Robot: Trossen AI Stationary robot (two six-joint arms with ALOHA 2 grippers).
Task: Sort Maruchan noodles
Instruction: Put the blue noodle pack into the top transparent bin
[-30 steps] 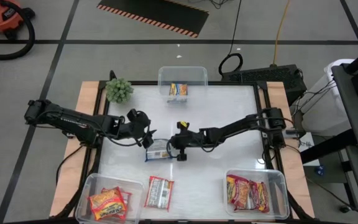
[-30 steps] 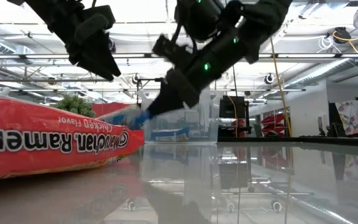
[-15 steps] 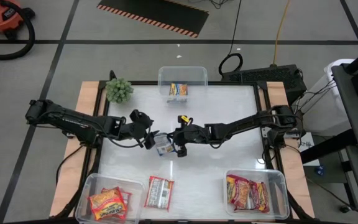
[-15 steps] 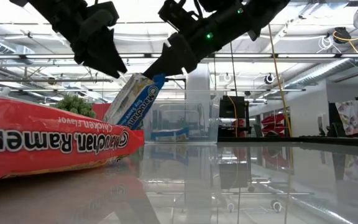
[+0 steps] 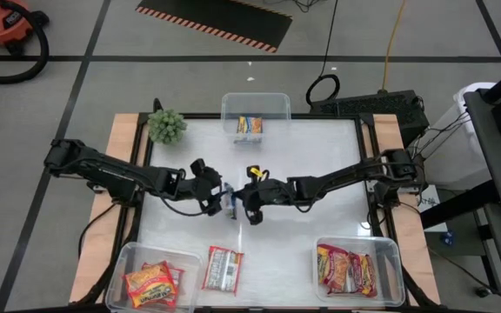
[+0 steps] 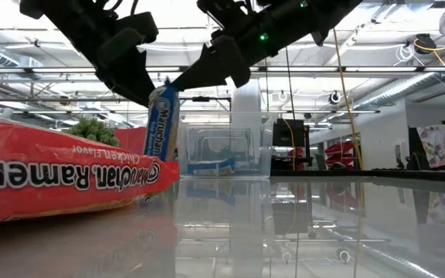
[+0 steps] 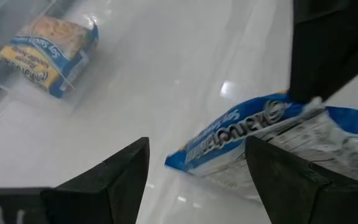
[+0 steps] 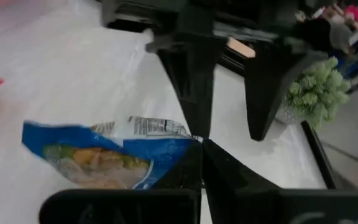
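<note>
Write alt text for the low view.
The right gripper holds a blue-and-white packet upright in the air by its top edge, while the open left gripper hangs at its side. A red ramen packet fills the foreground; a clear tub stands behind.

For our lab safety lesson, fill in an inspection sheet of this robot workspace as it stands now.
Surface: white table, glossy.
Job's things: blue-and-white noodle packet lifted mid-table; one packet in the far tub; orange packets in the near left tub; red packets in the near right tub; one loose packet.
Clutter: green plant.
Grippers: right gripper shut on the blue-and-white noodle packet; left gripper open beside it.
Cables: yellow cable on floor.
Surroundings: vacuum, striped mat.
</note>
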